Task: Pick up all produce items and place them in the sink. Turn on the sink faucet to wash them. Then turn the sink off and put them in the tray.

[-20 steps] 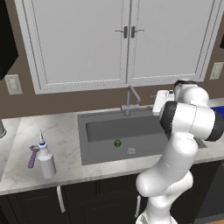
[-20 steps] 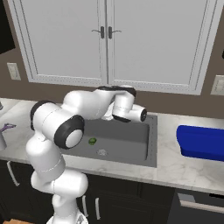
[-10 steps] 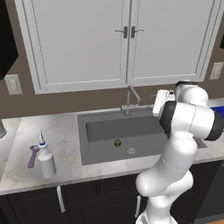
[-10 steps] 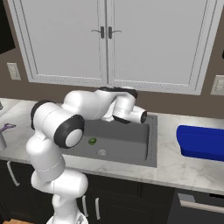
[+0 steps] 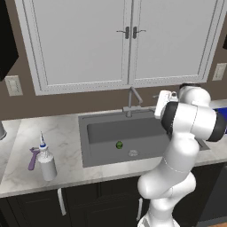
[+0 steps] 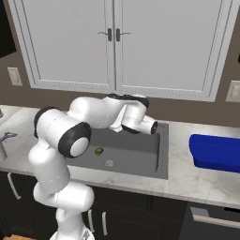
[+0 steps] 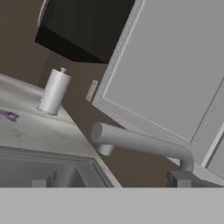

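Arm is easing its hand a little rightward at the back of the sink

In the left base view the hand (image 5: 163,103) is turning almost in place at the far rim of the sink (image 5: 102,131), no closer to the faucet (image 5: 132,101) than a second ago. In the right base view the wrist (image 6: 139,123) is turning slightly and dipping a little over the basin.

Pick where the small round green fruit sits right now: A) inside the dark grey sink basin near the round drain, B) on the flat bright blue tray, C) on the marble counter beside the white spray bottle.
A: the small round green fruit lies on the floor of the dark grey sink basin, just beside the round silver drain.
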### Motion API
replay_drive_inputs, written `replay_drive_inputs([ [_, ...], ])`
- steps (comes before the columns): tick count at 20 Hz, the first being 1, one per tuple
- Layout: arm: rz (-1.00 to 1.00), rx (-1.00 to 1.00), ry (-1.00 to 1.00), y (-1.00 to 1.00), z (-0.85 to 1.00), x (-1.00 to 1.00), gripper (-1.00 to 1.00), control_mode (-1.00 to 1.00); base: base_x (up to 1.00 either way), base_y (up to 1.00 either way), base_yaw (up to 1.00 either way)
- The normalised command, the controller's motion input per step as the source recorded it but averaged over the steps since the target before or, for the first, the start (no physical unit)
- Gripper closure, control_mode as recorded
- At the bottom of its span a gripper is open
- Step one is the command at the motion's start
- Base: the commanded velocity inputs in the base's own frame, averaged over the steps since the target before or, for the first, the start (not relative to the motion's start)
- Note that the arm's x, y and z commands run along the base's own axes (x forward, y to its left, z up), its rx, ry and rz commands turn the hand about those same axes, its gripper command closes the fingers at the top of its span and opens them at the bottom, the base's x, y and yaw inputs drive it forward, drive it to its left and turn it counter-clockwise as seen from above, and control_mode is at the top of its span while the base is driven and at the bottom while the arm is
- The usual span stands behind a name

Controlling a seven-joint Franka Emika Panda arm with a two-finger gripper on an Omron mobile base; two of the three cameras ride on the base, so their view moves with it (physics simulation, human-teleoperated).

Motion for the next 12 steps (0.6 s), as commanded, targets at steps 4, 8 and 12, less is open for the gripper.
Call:
replay_drive_inputs([
  [4,0.0,0.0,-0.06,-0.14,-0.02,0.0,-1.0,-1.0,0.0,0.0,0.0],
  [8,0.0,0.01,0.0,-0.33,-0.08,0.0,-1.0,-1.0,0.0,0.0,0.0],
  [12,0.0,0.01,0.0,-0.27,-0.1,0.0,-1.0,-1.0,0.0,0.0,0.0],
])
